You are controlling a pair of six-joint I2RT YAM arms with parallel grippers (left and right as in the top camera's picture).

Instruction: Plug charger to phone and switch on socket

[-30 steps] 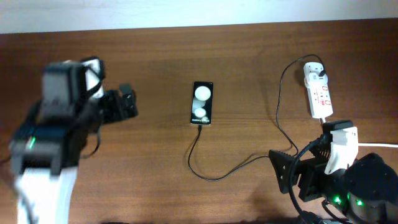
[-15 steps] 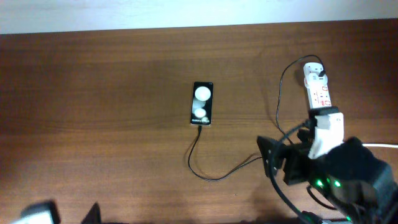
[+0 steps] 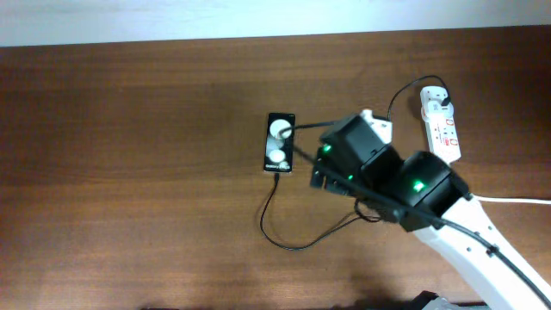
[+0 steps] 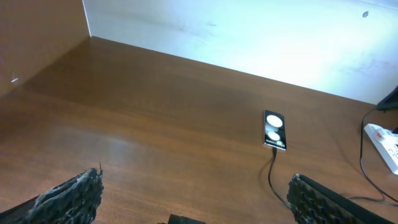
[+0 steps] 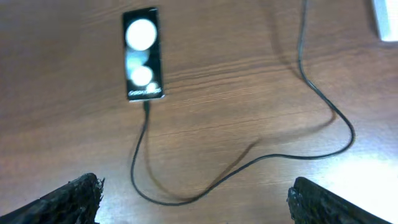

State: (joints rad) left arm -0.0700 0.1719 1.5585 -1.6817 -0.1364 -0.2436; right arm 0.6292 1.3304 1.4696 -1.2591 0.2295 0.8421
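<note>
Hovering over the counter's middle, the right gripper (image 5: 196, 193) gapes wide to the right of the phone (image 5: 142, 54), the charger (image 5: 145, 118) tip meeting it; the left gripper (image 4: 193, 199) is spread too.

We are seeing a smooth brown wooden table (image 3: 129, 129), a glossy black rectangular phone (image 5: 142, 56) and a white plastic power strip (image 3: 443, 133).

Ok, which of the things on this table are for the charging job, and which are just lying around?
For the job: phone, black charger cable, white adapter, power strip, thick white cord.
Just there: wooden table.
</note>
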